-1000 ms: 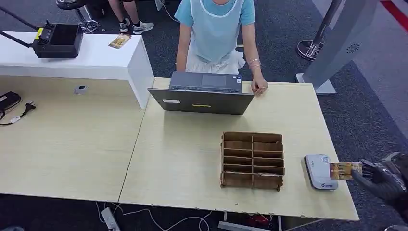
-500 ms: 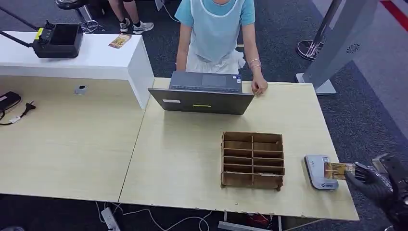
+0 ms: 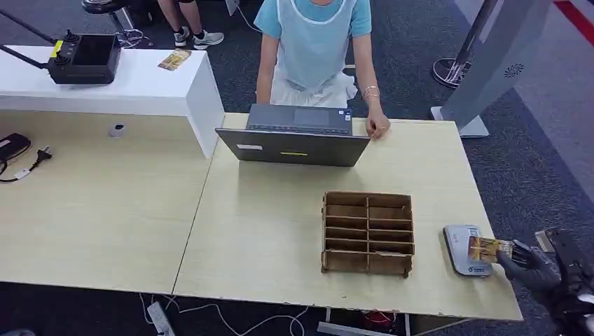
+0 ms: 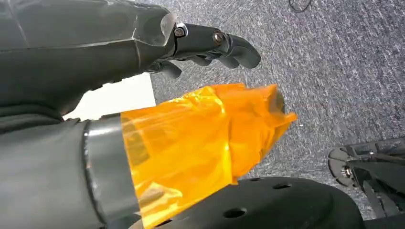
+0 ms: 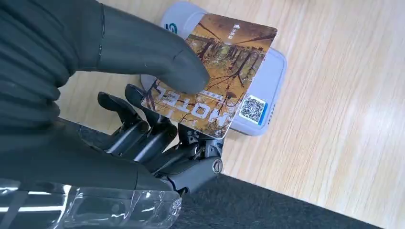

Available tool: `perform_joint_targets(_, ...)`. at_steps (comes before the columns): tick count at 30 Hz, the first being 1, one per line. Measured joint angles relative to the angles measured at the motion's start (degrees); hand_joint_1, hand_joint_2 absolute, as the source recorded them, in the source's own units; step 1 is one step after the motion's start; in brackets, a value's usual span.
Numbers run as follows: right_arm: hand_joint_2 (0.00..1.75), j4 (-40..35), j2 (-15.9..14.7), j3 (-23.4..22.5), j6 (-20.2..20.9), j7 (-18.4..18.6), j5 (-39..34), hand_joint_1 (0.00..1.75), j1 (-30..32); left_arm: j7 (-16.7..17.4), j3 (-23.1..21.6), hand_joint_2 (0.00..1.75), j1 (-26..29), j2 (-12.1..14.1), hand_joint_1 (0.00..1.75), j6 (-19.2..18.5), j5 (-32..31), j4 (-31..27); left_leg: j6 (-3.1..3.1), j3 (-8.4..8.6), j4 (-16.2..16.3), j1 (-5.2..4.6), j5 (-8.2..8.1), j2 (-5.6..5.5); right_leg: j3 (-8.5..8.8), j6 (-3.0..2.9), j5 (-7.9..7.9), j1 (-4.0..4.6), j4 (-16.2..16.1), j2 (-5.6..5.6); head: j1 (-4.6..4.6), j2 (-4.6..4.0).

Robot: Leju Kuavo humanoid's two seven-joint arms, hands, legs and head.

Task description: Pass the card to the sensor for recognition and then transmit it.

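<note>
So the right hand [image 3: 530,260] has slid the card [image 3: 485,248] further in over the last second. A second ago the card hung just off the sensor's outer edge; now its front half sits over the sensor [image 3: 464,249], which lies on the tabletop [image 3: 280,238] near the right edge, just beside the wooden organizer [image 3: 368,232].

In the right wrist view the hand [image 5: 143,95] is pinching the card [image 5: 215,81] with the thumb [image 5: 167,62] on top and the fingers [image 5: 143,138] underneath. The card covers most of the white sensor [image 5: 267,86], leaving the QR sticker showing. I can't tell whether it's touching the sensor or just hovering over it.

The left hand [image 4: 205,43] hangs over the carpet with its fingers curled in, nothing in it.

My read: the recognition step is basically happening right now. The handover part isn't started. A person [image 3: 313,42] stands behind the laptop [image 3: 294,143] across the tabletop, probably who gets the card. The pinch is near one end of the card, so it could pivot if it bumps the sensor.
</note>
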Motion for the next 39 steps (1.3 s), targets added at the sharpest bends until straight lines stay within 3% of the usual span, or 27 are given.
perform_joint_targets(14, 1.75, 0.94, 2.25, -0.98, -1.35, 0.50, 0.90, 1.75, -0.66, 0.44, 0.02, 0.00, 0.00, 0.00, 0.00, 0.04, 0.13, 0.00, 0.00, 0.00, 0.00, 0.00, 0.00, 0.00, 0.00, 0.00, 0.00, 0.00, 0.00, 0.00, 0.00, 0.00)
perform_joint_targets(39, 1.75, 1.09, 2.73, -0.96, -5.42, 2.25, 8.54, 1.75, -0.96, 0.57, 0.07, 0.00, 0.00, 0.00, 0.00, 0.44, -0.09, 0.00, 0.00, 0.00, 0.00, 0.00, 0.00, 0.00, 0.01, 0.00, 0.00, 0.00, 0.00, 0.00, 0.00, 0.00)
